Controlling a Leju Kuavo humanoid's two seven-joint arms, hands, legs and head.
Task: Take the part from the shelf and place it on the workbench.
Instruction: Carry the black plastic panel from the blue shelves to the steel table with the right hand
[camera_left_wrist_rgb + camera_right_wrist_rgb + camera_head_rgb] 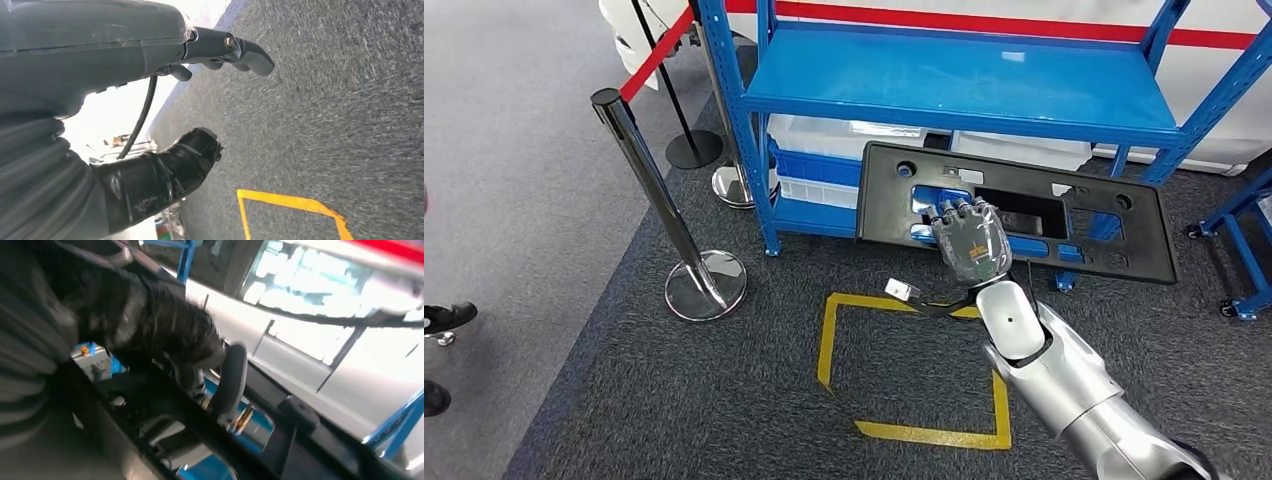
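The part is a long black plastic panel (1124, 235) with several cut-outs. It hangs slightly tilted in front of the blue shelf (964, 85), below the shelf's top board. My right hand (969, 240) grips the panel near its middle, fingers hooked through a cut-out. In the right wrist view the same hand (165, 335) closes over the panel's edge (300, 440). My left hand (125, 45) hangs beside the body above the dark carpet, thumb and fingers apart, holding nothing.
Two chrome posts (649, 190) with a red belt stand left of the shelf. White crates (824, 135) sit on its lower level. A yellow square outline (904, 430) marks the carpet below my right arm. Another blue rack (1244, 240) stands at the right edge.
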